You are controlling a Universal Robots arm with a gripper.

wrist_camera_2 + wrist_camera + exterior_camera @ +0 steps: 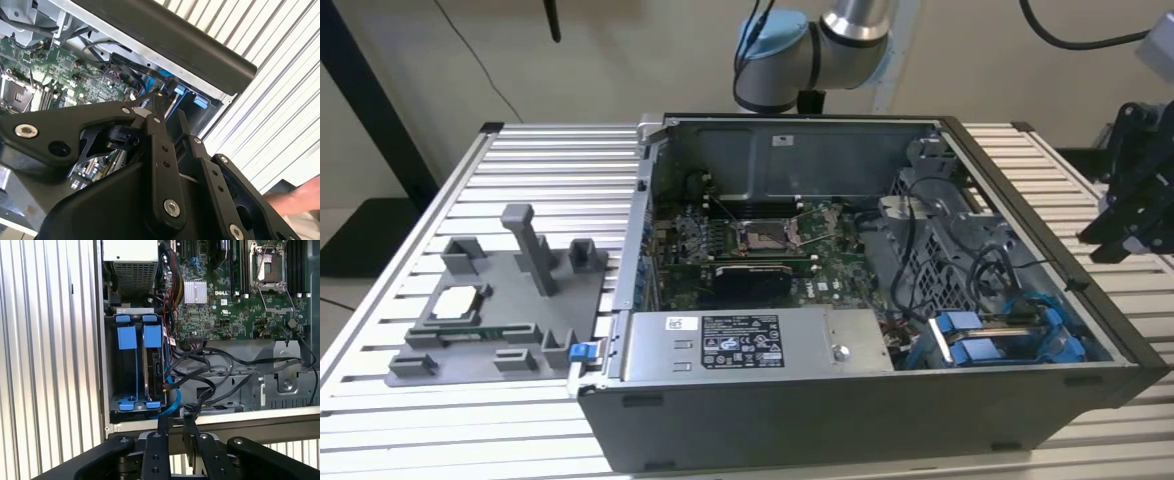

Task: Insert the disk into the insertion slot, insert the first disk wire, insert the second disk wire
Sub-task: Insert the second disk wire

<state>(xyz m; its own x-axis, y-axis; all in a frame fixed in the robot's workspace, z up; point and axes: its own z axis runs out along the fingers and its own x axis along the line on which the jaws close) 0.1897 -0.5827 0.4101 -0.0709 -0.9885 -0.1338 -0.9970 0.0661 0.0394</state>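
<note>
The insertion slot, a grey cage with blue rails and tabs, sits in the corner of the open computer case; it also shows in the exterior view. In the bay nearer the motherboard, a dark slab stands on edge between blue carrier rails and looks like the disk. A blue wire and black wires lie loose beside the cage; whether any is plugged in is unclear. My gripper hovers outside the case wall near the cage, at the exterior view's right. Its fingers stand fully open with nothing between them.
The case stands on a slatted metal table. A silver power supply box lies beside the cage, with the motherboard behind it. A grey fixture with parts stands at the exterior view's left. A person's hand is near the gripper.
</note>
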